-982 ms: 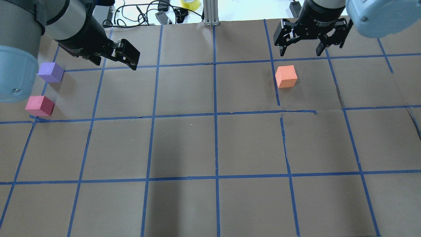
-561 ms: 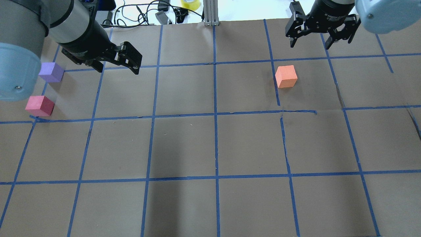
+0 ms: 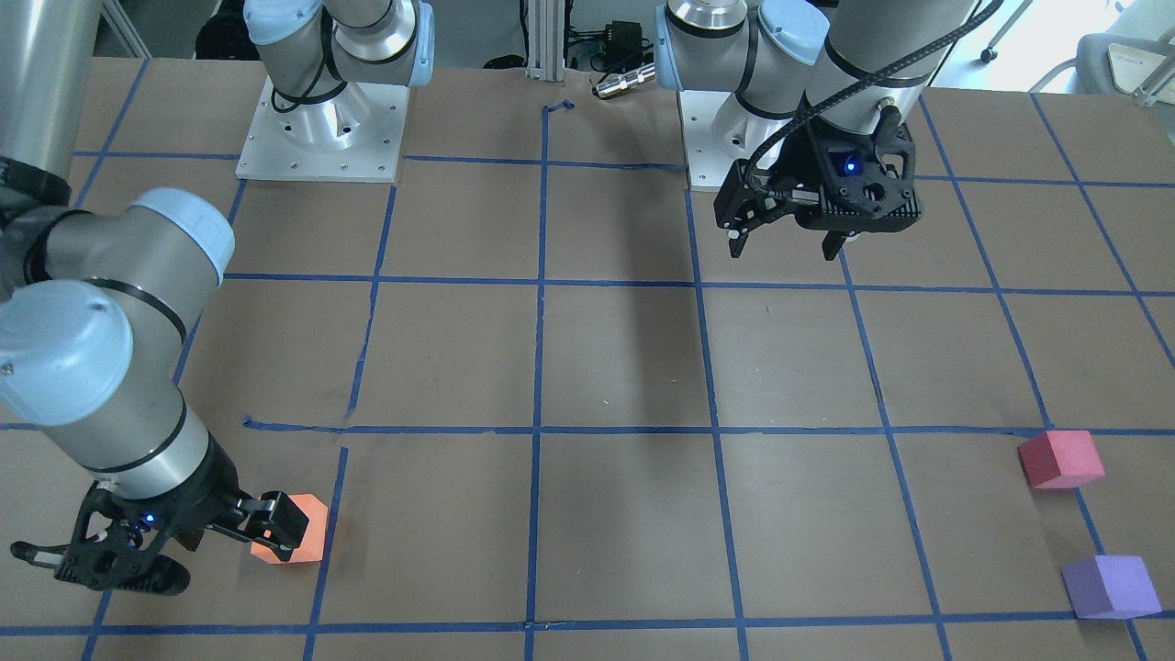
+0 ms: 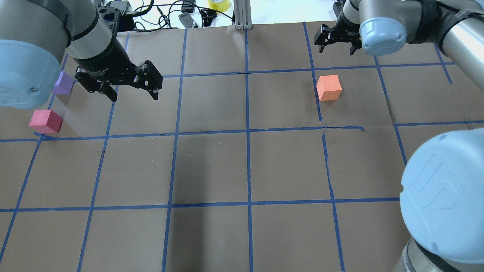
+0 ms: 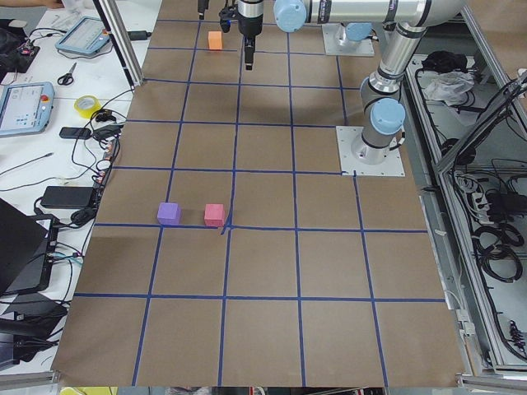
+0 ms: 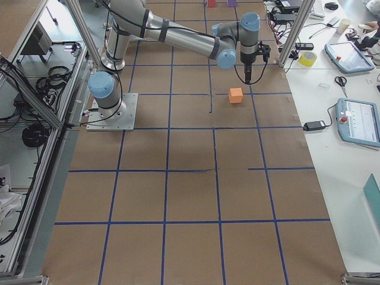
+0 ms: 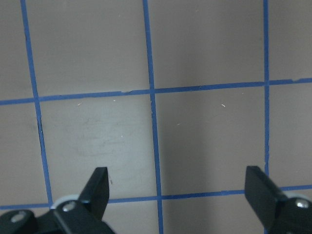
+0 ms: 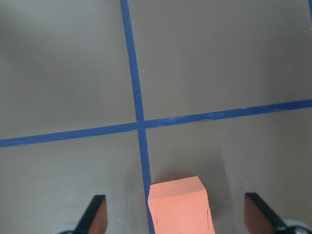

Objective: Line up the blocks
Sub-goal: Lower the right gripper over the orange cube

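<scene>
Starting at the left of the overhead view, you have the pinkish-red block [image 4: 46,121] flat on the table [image 4: 211,166], just beside a crossing of the blue tape [image 4: 248,166]. The purple block [image 4: 65,84] is near it, farther from the robot and partly hidden behind the left arm [image 4: 90,34]. Neither is touched. The left gripper [image 4: 134,97] hangs beside them toward the middle, jaws spread wide with nothing between them; its wrist camera shows only bare paper and tape. Well apart to the right, the orange block [image 4: 329,87] rests alone, its left edge over a tape line. Beyond it, the right gripper [image 4: 337,50] hovers with jaws apart and empty. In its wrist view the block sits low in the frame, between the lines of the two fingertips but not yet enclosed. I judge that you are at the approach for a first pick: no block is held and the three do not form a line. The next move calls for bringing the right gripper toward the robot until it is over the orange block. You then lower it so the fingers straddle the block, close, and carry it toward the pair on the left. The block is a cube, so it has no long axis to speak of. It sits upright, its sides turned only slightly off the grid, so little wrist turn seems needed.
</scene>
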`<act>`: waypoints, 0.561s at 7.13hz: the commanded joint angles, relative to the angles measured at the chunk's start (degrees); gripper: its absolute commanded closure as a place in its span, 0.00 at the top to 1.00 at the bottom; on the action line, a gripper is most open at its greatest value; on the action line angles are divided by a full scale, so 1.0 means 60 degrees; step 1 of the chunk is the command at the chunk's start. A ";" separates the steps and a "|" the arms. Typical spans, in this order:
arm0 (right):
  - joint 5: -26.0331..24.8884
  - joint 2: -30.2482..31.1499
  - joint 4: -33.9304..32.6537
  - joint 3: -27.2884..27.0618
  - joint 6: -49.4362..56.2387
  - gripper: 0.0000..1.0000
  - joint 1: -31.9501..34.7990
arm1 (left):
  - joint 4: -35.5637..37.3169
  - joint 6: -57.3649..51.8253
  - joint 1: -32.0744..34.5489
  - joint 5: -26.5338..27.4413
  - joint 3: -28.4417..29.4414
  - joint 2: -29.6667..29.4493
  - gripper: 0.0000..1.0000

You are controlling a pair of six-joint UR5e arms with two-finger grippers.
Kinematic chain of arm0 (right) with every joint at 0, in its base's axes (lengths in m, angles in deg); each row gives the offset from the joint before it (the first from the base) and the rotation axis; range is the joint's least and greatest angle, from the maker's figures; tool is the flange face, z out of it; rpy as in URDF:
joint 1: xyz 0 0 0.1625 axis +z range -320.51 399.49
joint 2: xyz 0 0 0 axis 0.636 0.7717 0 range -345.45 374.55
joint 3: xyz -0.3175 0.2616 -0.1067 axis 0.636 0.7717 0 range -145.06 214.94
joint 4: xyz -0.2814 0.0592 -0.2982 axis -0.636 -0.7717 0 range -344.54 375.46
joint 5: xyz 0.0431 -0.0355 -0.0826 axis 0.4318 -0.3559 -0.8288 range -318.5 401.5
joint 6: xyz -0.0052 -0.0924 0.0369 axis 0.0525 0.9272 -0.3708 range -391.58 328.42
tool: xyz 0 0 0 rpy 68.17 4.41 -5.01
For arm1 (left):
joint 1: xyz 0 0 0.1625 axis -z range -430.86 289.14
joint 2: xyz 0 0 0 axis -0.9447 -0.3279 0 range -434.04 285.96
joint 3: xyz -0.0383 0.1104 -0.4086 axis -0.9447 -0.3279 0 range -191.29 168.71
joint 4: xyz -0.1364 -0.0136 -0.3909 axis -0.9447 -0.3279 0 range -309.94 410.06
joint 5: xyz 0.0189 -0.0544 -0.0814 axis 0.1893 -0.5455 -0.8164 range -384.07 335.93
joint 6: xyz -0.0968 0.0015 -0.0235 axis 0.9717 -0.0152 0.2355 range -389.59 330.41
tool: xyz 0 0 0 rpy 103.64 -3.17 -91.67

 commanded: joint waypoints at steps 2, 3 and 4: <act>-0.0013 -0.1058 -0.0350 0.0019 0.0177 1.00 0.0002 | -0.0064 -0.0010 -0.0032 -0.0038 0.0112 -0.0031 1.00; -0.0027 -0.1073 -0.0204 -0.0112 0.0163 1.00 0.0002 | -0.0064 0.0004 -0.0047 -0.0024 0.0098 -0.0031 1.00; -0.0013 -0.0986 -0.0116 -0.0127 0.0177 1.00 0.0002 | -0.0035 0.0048 -0.0047 0.0020 -0.0018 -0.0031 1.00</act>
